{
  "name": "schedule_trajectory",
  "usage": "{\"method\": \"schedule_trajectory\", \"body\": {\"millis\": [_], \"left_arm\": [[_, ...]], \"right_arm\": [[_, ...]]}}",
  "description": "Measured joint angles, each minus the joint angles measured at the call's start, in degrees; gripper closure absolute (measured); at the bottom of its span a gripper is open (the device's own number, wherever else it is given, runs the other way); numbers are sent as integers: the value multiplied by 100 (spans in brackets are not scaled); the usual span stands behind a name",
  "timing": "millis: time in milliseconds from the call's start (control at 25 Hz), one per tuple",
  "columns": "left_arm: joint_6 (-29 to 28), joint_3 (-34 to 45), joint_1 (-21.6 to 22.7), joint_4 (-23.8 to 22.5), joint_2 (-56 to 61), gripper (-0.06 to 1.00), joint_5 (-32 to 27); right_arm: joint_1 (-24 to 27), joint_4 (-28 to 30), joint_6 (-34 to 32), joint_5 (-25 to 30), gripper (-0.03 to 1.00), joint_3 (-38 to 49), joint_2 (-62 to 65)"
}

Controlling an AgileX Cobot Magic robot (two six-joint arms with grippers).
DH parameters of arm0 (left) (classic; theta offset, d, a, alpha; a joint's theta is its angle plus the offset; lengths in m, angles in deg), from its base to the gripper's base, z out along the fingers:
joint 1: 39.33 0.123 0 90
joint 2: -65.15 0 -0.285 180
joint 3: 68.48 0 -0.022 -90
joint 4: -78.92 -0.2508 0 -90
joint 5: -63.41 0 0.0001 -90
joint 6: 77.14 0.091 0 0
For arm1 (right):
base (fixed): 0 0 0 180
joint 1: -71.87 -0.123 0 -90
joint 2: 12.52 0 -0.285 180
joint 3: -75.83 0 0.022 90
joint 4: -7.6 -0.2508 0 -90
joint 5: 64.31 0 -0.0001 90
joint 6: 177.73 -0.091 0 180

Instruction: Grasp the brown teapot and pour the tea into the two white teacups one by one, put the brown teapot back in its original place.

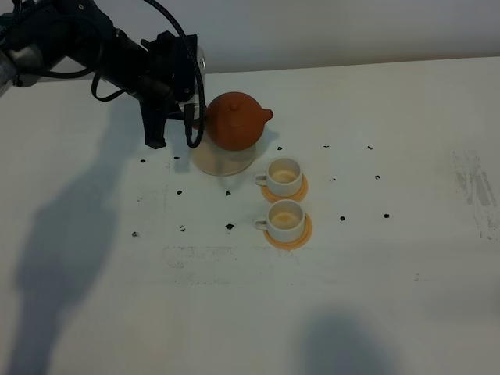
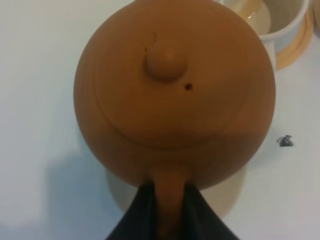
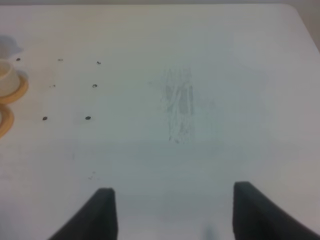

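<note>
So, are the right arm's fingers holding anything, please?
No, the right fingers stand wide apart, with only the white tabletop between them.

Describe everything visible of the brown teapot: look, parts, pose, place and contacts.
The brown teapot is round and squat, matte reddish-brown, clay by its look. Its lid is on, with a round knob and a small vent hole. It is upright, its short spout pointing right in the exterior view. The left end effector clamps its loop handle. It is over the beige coaster, lifted clear of it.
</note>
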Motion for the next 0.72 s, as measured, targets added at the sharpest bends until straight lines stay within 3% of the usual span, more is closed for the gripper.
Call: {"method": "schedule_trajectory", "body": {"millis": [280, 720], "left_arm": [[-393, 13, -21, -50, 296, 84, -332], [-424, 1025, -21, -264, 1133, 84, 25]], "right_arm": [[0, 0, 0, 0, 45, 6, 0], [0, 0, 0, 0, 45, 17, 0]]}}
